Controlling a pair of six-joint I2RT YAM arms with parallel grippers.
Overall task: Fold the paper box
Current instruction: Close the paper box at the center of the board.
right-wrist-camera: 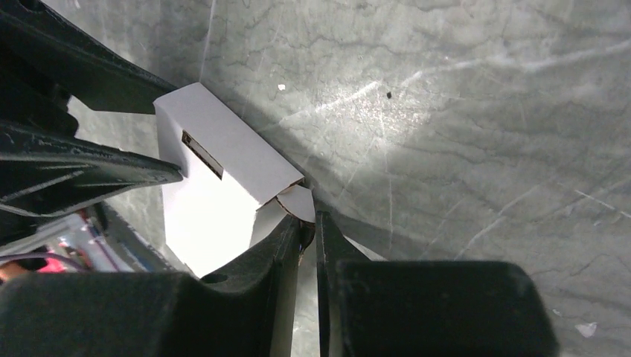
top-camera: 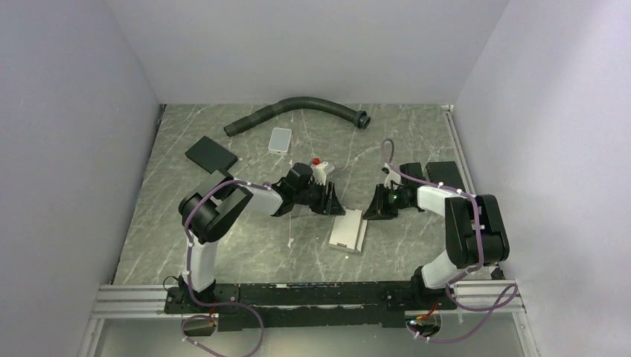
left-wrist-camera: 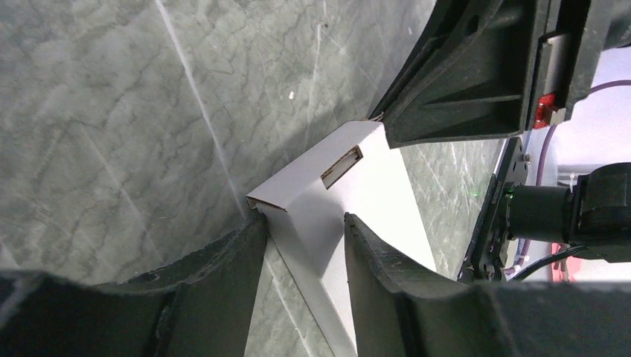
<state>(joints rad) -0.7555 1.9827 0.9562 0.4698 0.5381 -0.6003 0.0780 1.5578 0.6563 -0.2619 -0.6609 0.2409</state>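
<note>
The top camera is looking steeply down from high above the near side of the paper box, well away from it, while the left and right wrist cameras are looking in close from its opposite sides, both sharing its slotted end.

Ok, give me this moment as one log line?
white thin-cardboard paper box: slim carton, end tab sticking out | left pincer: open, straddling a corner edge | right pincer: shut on end tab

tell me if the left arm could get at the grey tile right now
Probably yes: the grey tile lies flat in the open just beyond the left gripper, with nothing between them. But that gripper is busy at the paper box.
</note>
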